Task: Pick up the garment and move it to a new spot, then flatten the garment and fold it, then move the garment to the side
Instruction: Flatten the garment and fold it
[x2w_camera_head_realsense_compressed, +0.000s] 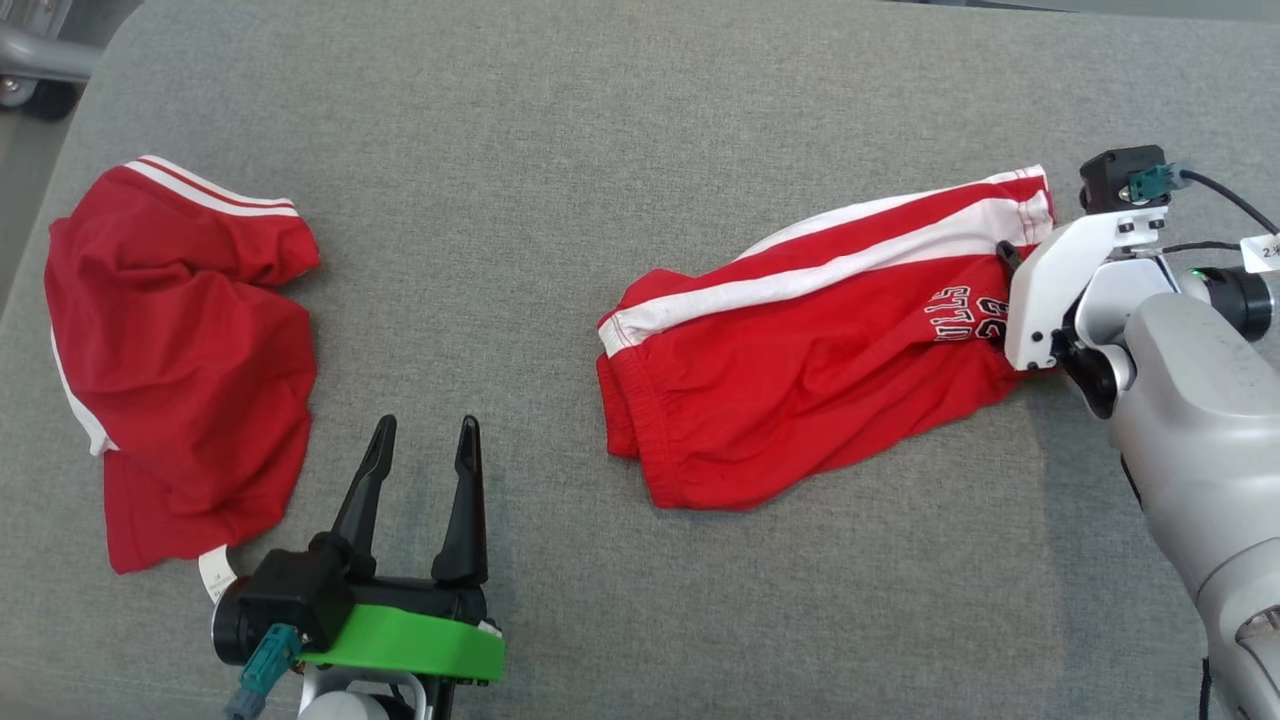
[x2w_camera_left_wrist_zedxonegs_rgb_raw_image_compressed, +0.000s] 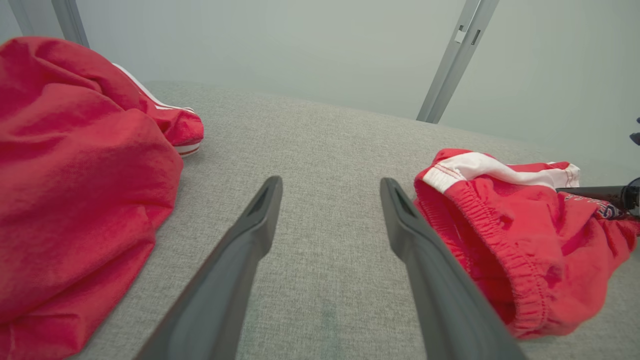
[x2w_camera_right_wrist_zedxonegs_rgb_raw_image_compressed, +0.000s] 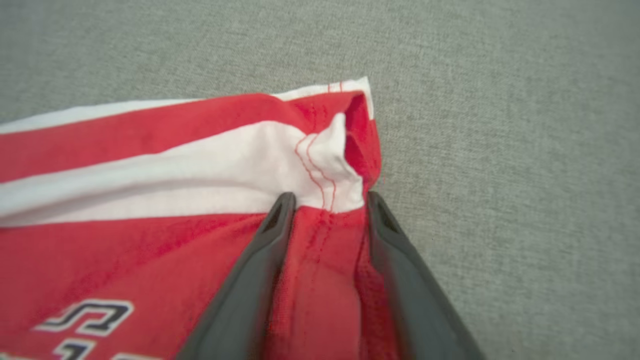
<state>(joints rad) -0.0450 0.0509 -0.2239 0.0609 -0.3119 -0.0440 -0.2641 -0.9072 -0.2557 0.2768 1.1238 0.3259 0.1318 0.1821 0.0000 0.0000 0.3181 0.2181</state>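
Right gripper (x2w_camera_right_wrist_zedxonegs_rgb_raw_image_compressed: 327, 200) straddles red shorts (x2w_camera_head_realsense_compressed: 800, 390) at hem, grip unclear; left gripper (x2w_camera_head_realsense_compressed: 425, 425) wide open.

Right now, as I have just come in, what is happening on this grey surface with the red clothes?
The robot is working on the red shorts with white stripes, crumpled on the grey fabric surface. Its right gripper has a bunched fold of the leg hem between its fingers; whether it pinches firmly, I cannot tell. Its left gripper is open and empty, over bare surface between the shorts and a second red garment heaped on the robot's left.
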